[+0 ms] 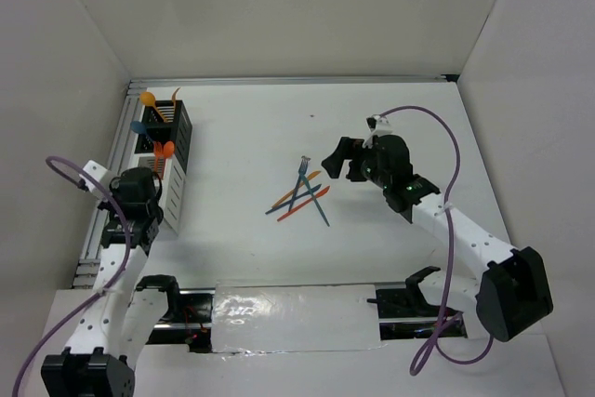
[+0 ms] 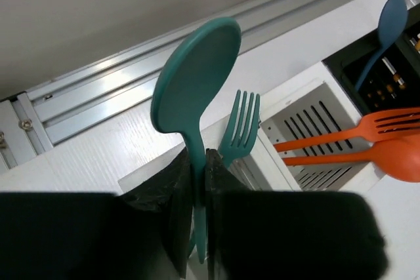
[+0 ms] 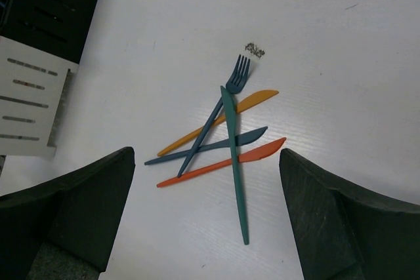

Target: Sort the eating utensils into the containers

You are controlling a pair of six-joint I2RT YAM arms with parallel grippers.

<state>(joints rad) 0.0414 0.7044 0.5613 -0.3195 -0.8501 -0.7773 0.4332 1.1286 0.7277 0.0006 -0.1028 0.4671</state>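
White arm links (image 1: 462,236), black joint housings (image 1: 514,297), looping purple cables (image 1: 420,109)

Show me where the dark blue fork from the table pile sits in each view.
Top external: dark blue fork mid-picture, in the pile.
Left wrist: not in it.
Right wrist: upper centre, tines up.
Shared landmark: black bin, in all three views.

Readable text, numbers, brands: we find none in any view.
Small grey speckled patch (image 3: 254,49) on the white worktop (image 3: 341,44), near its middle: too small for us to read as print.
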